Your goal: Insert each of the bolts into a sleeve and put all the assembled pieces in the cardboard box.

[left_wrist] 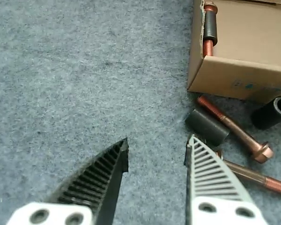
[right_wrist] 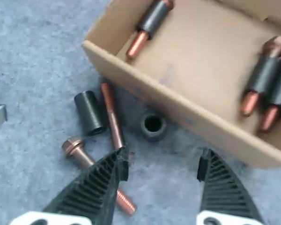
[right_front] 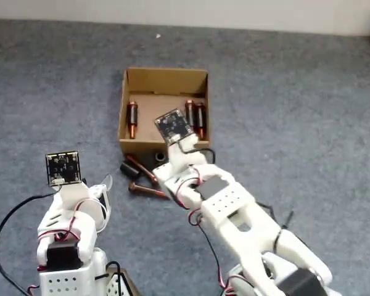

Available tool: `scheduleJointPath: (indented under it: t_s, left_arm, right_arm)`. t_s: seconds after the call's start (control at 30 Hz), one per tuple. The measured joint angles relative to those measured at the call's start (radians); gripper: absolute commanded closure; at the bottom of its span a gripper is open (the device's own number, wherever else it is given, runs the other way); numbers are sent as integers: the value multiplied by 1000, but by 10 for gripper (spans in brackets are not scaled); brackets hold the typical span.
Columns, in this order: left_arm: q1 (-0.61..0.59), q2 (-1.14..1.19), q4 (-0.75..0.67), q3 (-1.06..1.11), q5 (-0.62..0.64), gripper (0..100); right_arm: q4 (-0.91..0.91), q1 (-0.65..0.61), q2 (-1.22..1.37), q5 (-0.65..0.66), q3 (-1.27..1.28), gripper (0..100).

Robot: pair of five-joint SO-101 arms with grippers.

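Beside the brown cardboard box (right_wrist: 192,117), left gripper (left_wrist: 158,145) and right gripper (right_wrist: 164,161) hang part-open over loose copper bolts (right_wrist: 111,115) and black sleeves (right_wrist: 90,112), likely for pairing.

Cardboard box (right_front: 166,73) sits on the grey carpet, ahead of both arms. Inside: single assembled piece (right_front: 132,119) by the left wall, pair of assembled pieces (right_front: 195,117) side by side at the right wall (partly behind a wrist camera). Just before the near wall: upright sleeve (right_front: 160,158); left of it, first bolt (right_front: 142,168) with lying sleeve (right_front: 128,168) beside it; second bolt (right_front: 147,189) nearer the arms. Right gripper (right_wrist: 164,157) over these loose parts, left gripper (left_wrist: 158,141) to their left.
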Motion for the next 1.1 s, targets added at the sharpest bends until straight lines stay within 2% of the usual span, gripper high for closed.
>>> scheduleJointPath:
  t_s: [0.2,0.47,0.6,0.8,1.0,1.1]
  left_arm:
    - [0,0,0,0,-2,784]
    - [0,0,0,0,-2,784]
    - [0,0,0,0,-2,784]
    - [0,0,0,0,-2,784]
    - [0,0,0,5,-2,784]
    - [0,0,0,5,-2,784]
  right_arm:
    - [-58,-5,213,-21,-123,966]
    - [-64,-5,281,-21,-230,985]
    - [-48,23,281,-21,-222,985]
    - [83,54,281,-21,-198,974]
    - [164,-14,281,95,-221,806]
    - [222,-41,281,104,-285,800]
